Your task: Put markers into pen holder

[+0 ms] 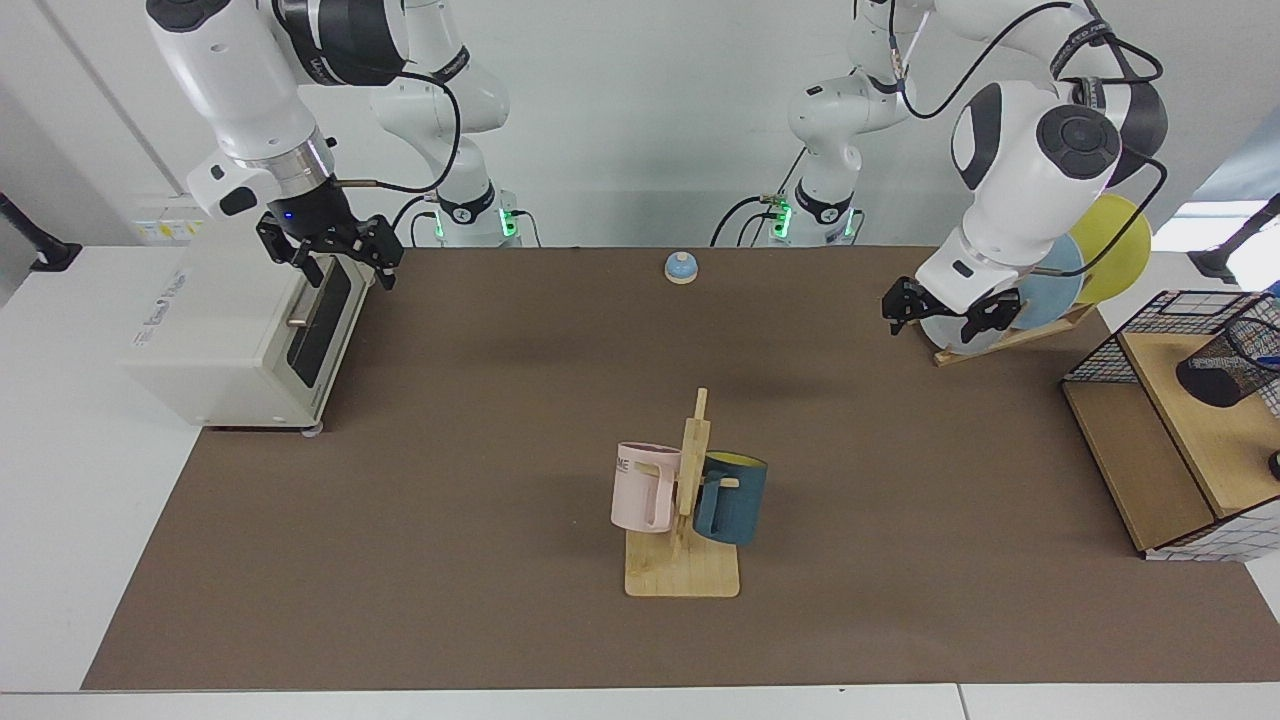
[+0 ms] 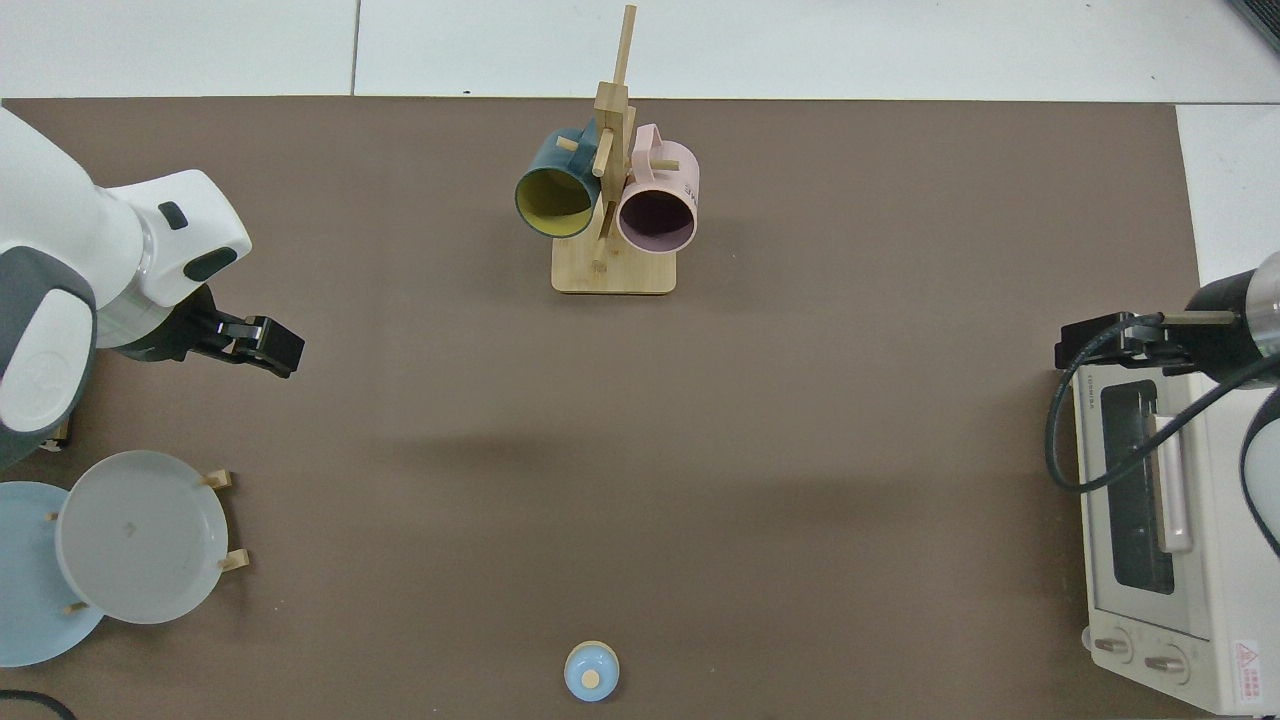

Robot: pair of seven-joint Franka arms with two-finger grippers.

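Showing pen holder (image 1: 1228, 372) only facing | top omits it

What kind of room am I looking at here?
Likely a robot test lab set up like a kitchen: two white robot arms bolted behind a table, with a toaster oven, a mug stand and a plate rack laid out.

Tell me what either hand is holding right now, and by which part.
Nothing is held. The left hand hangs open and empty in front of the plate rack; the right hand waits open and empty above the white toaster oven.
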